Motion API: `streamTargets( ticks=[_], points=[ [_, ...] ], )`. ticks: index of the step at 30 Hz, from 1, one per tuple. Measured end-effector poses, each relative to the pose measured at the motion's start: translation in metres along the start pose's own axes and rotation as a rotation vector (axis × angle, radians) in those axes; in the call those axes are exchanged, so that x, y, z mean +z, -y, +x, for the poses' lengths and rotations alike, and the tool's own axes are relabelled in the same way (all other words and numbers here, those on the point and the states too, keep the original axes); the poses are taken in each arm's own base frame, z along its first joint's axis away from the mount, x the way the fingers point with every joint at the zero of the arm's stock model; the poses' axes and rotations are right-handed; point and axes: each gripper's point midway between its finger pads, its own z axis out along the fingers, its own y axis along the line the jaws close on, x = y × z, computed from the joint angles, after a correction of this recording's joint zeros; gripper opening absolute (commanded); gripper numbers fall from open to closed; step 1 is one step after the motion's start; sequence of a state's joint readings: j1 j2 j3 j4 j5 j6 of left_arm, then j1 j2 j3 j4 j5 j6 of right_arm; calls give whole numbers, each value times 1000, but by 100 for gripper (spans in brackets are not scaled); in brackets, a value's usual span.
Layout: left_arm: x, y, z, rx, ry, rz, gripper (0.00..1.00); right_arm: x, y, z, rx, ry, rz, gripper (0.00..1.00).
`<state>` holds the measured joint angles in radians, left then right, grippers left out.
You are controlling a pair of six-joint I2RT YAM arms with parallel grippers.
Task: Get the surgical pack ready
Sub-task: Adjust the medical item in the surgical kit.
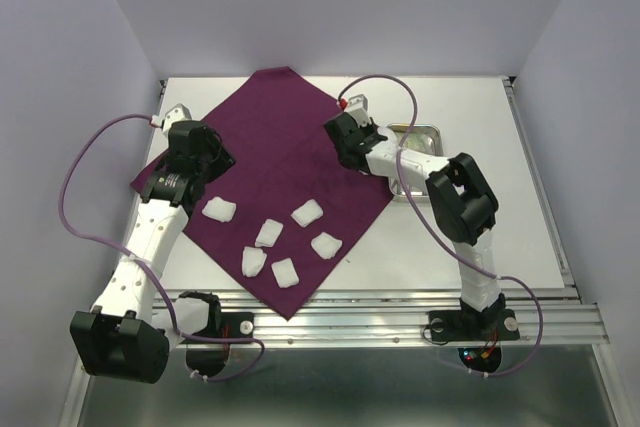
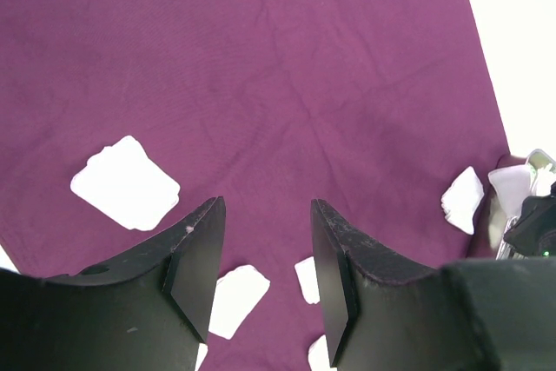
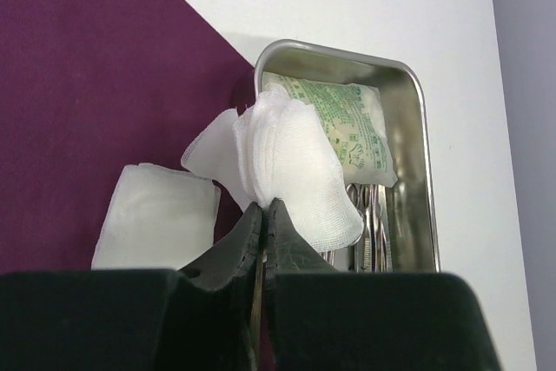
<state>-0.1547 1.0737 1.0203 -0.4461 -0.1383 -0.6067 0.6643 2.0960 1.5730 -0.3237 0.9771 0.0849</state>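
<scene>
The packet (image 3: 347, 123) in the steel tray (image 3: 410, 154) carries green print too small to read. The surgical pack (image 1: 290, 147), a large maroon matte cloth, lies spread as a diamond on the white bench (image 1: 450, 247), its right corner just beside the tray. Six white gauze pads (image 1: 268, 233) lie scattered on its near half. The right end effector (image 3: 265, 210) is clenched on a folded gauze piece (image 3: 295, 162) at the tray's edge. The left end effector (image 2: 265, 275) hangs released over the cloth, gripping nothing.

Overhead view; both wrist views close, sharing cloth (image 2: 261, 84).
</scene>
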Motion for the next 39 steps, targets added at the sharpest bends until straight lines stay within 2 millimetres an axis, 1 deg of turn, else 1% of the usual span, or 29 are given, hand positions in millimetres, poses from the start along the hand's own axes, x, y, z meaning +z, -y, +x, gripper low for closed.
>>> streamTargets(
  ticks=[4,9,15,22,31,39],
  points=[
    [3,-4,3,-2,-7,-6,55,-3,-4,3,-23,2,-8,1],
    [4,-6,7,1,-15,-11,55,-11,-15,6,-39,15,-27,1],
    [4,-7,6,1,-15,-12,55,-16,-23,16,-65,9,-39,1],
    [4,-7,6,1,-16,-12,55,-21,-28,17,-53,14,-49,1],
    [5,-8,8,4,-20,-12,55,-32,-44,19,-63,25,-84,1],
    [5,-8,8,5,-21,-13,55,-26,-59,38,-109,-14,-99,1]
  ],
)
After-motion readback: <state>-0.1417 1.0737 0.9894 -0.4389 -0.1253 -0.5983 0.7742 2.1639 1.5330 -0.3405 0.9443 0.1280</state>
